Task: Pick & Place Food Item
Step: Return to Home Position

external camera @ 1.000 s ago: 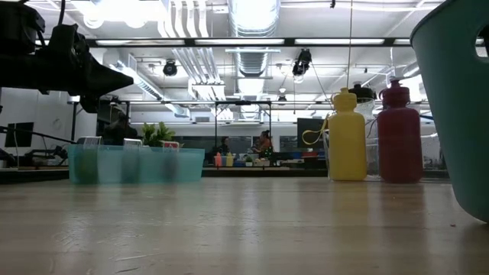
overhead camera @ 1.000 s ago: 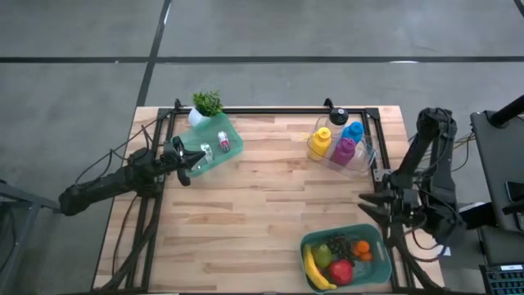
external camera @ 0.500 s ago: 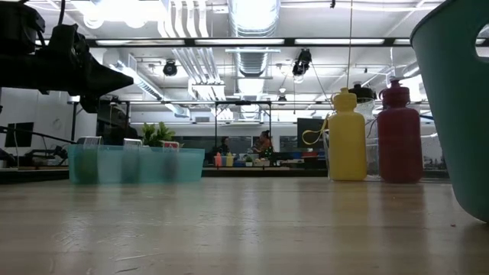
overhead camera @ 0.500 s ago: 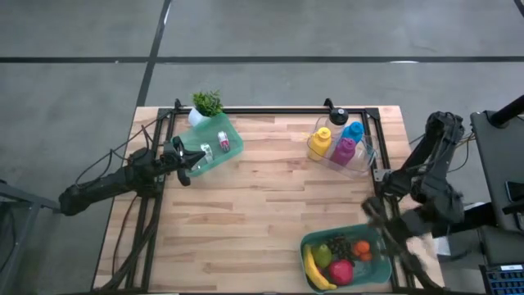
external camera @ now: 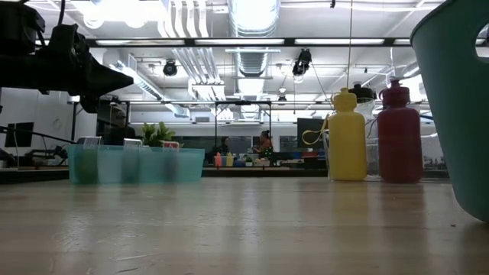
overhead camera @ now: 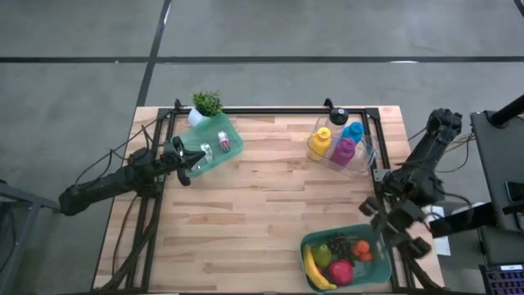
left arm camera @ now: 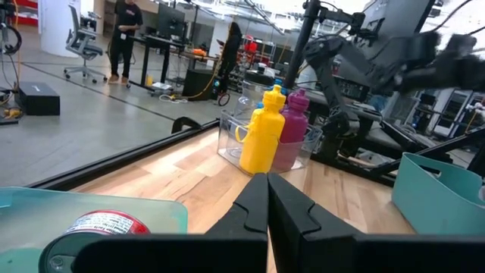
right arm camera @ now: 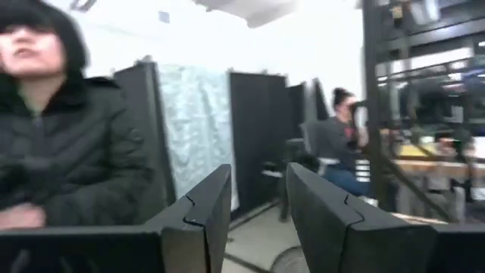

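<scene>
From above, the left arm [overhead camera: 106, 187] lies along the table's left edge. The left gripper [overhead camera: 183, 168] sits just beside the green transparent plastic bin [overhead camera: 233, 147], which holds the tuna cans [overhead camera: 223, 141]. The right arm [overhead camera: 426, 160] hangs off the right edge, near the teal basket of fruit [overhead camera: 315, 242].

At table height, the left gripper shows dark at upper left, above the bin. A yellow plastic bottle [external camera: 348, 137] and a magenta bottle [external camera: 399, 136] stand on the right.

From the left wrist, its fingers [left arm camera: 254, 205] are clenched together and empty. A red-labelled tuna can [left arm camera: 106, 224] rests in the bin below.

From the right wrist, the right gripper [right arm camera: 258, 173] is spread apart, holding nothing. A person in a dark jacket [right arm camera: 68, 174] is beyond.
</scene>
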{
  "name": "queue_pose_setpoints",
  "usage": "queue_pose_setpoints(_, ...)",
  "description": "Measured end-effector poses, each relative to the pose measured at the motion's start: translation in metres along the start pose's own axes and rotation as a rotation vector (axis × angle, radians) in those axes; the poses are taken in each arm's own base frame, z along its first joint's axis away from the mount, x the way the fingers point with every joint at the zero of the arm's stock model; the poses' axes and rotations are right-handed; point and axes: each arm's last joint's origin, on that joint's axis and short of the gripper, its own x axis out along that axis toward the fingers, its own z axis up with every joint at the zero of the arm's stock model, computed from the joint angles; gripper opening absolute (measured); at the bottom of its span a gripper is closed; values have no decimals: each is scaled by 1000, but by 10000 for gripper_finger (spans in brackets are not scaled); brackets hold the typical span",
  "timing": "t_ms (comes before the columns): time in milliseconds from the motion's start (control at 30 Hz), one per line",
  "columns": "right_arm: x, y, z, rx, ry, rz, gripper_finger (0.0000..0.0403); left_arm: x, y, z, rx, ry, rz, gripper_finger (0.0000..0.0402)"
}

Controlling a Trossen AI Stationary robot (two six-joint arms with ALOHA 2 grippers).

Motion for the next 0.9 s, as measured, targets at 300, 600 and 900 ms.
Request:
queue_pose_setpoints(300,-65,-23,-53,28,-120,-21,125,1,0,-1,0,12,3,0)
queue_pose_setpoints(600,-84,-31,-56,3,-71,-81,125,1,0,-1,0,18,5,0)
queue_pose_setpoints(900,-102,-37,-53,-15,-76,-110,125,1,0,-1,0,18,5,0)
